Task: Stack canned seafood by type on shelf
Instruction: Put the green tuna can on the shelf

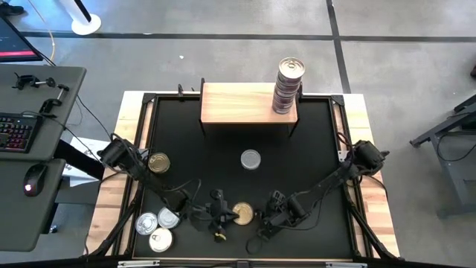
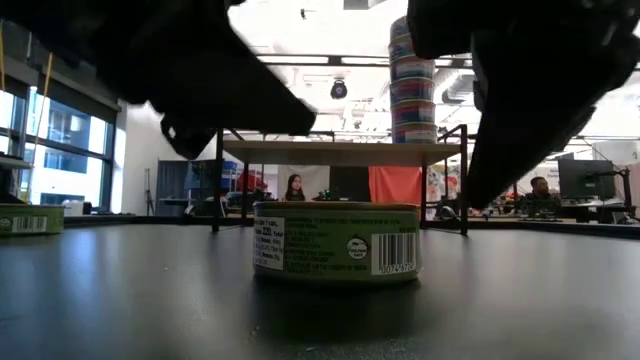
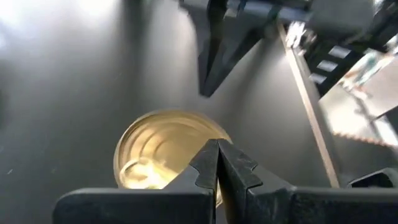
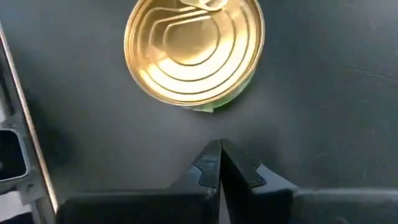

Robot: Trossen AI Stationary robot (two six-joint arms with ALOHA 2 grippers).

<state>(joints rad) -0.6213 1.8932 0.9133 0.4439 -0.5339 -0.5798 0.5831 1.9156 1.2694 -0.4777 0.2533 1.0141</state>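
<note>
A gold-topped tin with a green label stands on the black tabletop near the front edge, between my two grippers. My left gripper is shut just left of it, with its tips over the tin's rim in its own view. My right gripper is shut a short way right of the tin. The low view shows both tips clear of the tin. The pale wood shelf stands at the far edge, with a tall stack of tins on its right end.
A silver-topped tin stands mid-table in front of the shelf. Another gold-topped tin sits at the left, and three silver-topped tins cluster at the front left corner. A desk with a keyboard stands left of the table.
</note>
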